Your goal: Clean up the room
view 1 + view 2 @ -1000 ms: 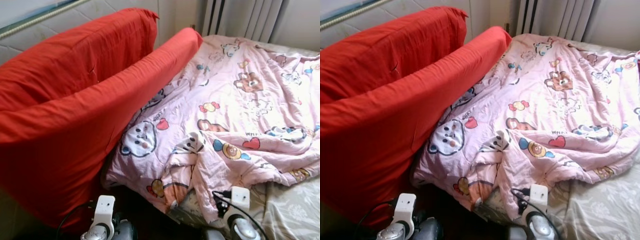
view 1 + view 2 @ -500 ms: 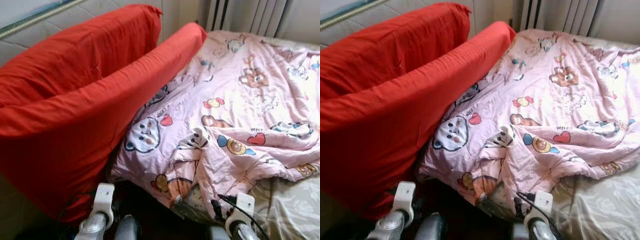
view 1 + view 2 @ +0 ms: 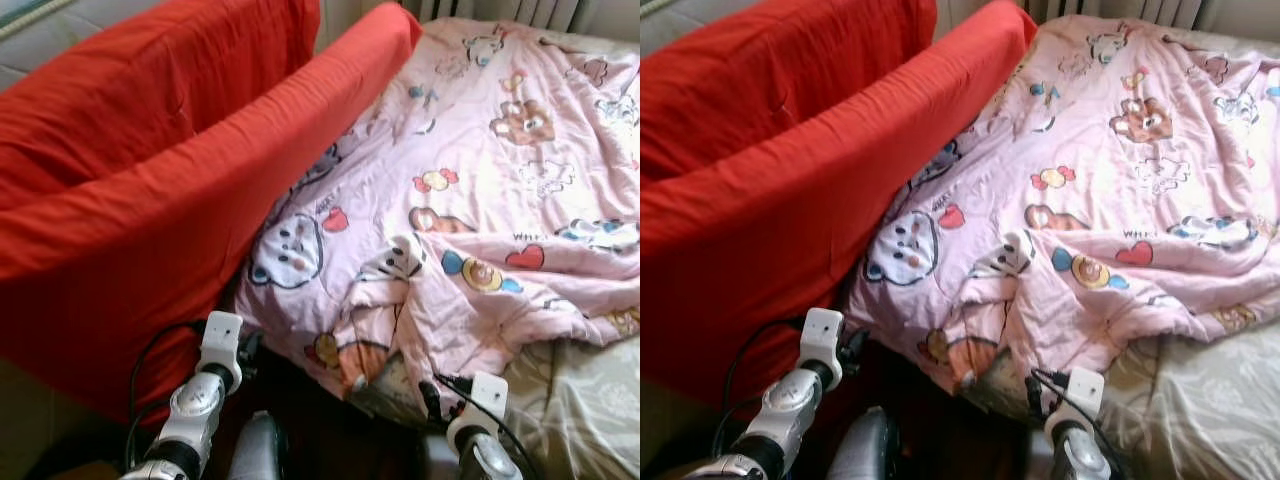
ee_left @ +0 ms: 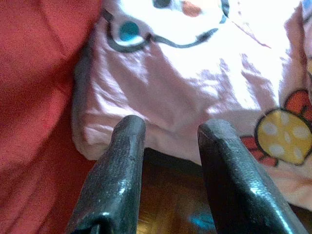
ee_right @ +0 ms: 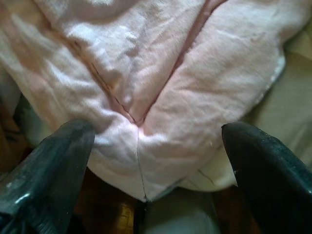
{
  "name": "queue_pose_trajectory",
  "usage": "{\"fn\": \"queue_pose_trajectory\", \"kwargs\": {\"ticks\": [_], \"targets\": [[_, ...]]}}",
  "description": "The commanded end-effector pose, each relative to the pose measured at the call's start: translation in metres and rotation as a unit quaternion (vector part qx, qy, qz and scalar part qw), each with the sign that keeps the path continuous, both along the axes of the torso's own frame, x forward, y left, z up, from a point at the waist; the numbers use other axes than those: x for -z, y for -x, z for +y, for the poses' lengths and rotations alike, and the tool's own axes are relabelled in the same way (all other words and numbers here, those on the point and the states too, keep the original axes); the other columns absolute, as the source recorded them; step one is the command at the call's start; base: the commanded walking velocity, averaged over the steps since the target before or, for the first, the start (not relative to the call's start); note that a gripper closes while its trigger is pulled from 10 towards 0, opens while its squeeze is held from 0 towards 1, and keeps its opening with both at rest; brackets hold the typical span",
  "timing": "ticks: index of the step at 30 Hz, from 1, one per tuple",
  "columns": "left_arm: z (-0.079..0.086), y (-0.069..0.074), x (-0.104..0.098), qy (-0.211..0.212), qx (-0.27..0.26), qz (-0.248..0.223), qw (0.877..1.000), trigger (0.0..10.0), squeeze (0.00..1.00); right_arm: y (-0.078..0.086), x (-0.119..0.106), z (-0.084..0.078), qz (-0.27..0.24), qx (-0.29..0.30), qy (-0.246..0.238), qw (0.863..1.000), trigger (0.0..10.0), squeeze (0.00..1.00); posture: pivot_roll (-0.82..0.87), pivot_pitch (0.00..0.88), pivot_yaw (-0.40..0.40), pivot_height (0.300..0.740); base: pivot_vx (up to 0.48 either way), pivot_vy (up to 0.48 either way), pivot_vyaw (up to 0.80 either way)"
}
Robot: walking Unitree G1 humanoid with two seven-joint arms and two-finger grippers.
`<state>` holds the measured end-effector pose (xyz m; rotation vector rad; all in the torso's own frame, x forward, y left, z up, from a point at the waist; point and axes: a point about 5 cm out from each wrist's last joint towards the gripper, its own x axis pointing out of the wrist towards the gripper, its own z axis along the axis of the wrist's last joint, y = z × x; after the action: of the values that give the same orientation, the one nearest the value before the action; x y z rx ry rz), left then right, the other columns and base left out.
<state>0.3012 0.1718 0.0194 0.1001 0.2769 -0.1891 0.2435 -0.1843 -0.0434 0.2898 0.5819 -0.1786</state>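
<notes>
Both hands point(image 4: 170, 131) point(image 5: 156, 151) open near pink blanket point(image 3: 480, 200), print perhaps "WHAT".

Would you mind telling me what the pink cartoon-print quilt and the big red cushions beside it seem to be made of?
The pink cartoon-print quilt looks like soft, matte, padded cotton-type fabric: it puffs, creases and shows stitched seams in the right wrist view. The big red cushions appear covered in plain woven matte cloth, faintly wrinkled, probably over foam or stuffing; the filling is hidden.
</notes>
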Motion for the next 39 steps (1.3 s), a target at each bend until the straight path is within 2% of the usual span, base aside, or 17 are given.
{"fn": "queue_pose_trajectory", "kwargs": {"ticks": [1, 9, 22, 23, 24, 25, 26, 39], "targets": [[0.007, 0.008, 0.006, -0.002, -0.001, 0.005, 1.000, 10.0, 0.00, 0.001, 0.001, 0.002, 0.000, 0.006, -0.007, 1.000, 10.0, 0.00, 0.05, 0.273, 0.118, 0.628, 0.000, 0.000, 0.00], [0.014, 0.017, 0.006, -0.001, 0.006, -0.007, 1.000, 10.0, 0.00, -0.004, -0.003, 0.004, -0.007, 0.012, -0.011, 1.000, 10.0, 0.00, 0.08, 0.307, 0.129, 0.628, 0.000, 0.000, 0.00], [0.014, 0.015, -0.001, 0.003, 0.003, -0.019, 1.000, 10.0, 0.00, -0.005, -0.002, 0.005, 0.002, 0.030, -0.029, 0.999, 10.0, 0.00, 0.10, 0.334, 0.136, 0.628, 0.000, 0.000, 0.00], [0.015, 0.015, 0.000, 0.003, 0.002, -0.018, 1.000, 10.0, 0.00, -0.005, -0.002, 0.005, 0.002, 0.030, -0.029, 0.999, 7.8, 0.00, 0.10, 0.335, 0.136, 0.628, 0.000, 0.000, 0.00], [0.016, 0.017, 0.000, 0.003, 0.001, -0.016, 1.000, 10.0, 0.00, -0.004, -0.001, 0.004, 0.003, 0.030, -0.028, 0.999, 1.5, 0.00, 0.10, 0.337, 0.136, 0.628, 0.000, 0.000, 0.00], [0.016, 0.018, 0.001, 0.002, 0.001, -0.015, 1.000, 10.0, 0.00, -0.003, -0.001, 0.004, 0.004, 0.029, -0.028, 0.999, 0.5, 0.00, 0.10, 0.338, 0.136, 0.628, 0.000, 0.000, 0.00], [0.016, 0.019, 0.002, 0.002, 0.001, -0.014, 1.000, 10.0, 0.00, -0.002, 0.000, 0.004, 0.005, 0.029, -0.028, 0.999, 0.0, 0.00, 0.10, 0.341, 0.137, 0.628, 0.000, 0.000, 0.00], [0.017, 0.020, 0.004, 0.004, -0.007, -0.005, 1.000, 10.0, 0.00, -0.005, -0.002, 0.008, -0.002, 0.021, -0.029, 0.999, 0.0, 0.00, 0.10, 0.340, 0.131, 0.628, 0.000, 0.000, 0.00]]}}
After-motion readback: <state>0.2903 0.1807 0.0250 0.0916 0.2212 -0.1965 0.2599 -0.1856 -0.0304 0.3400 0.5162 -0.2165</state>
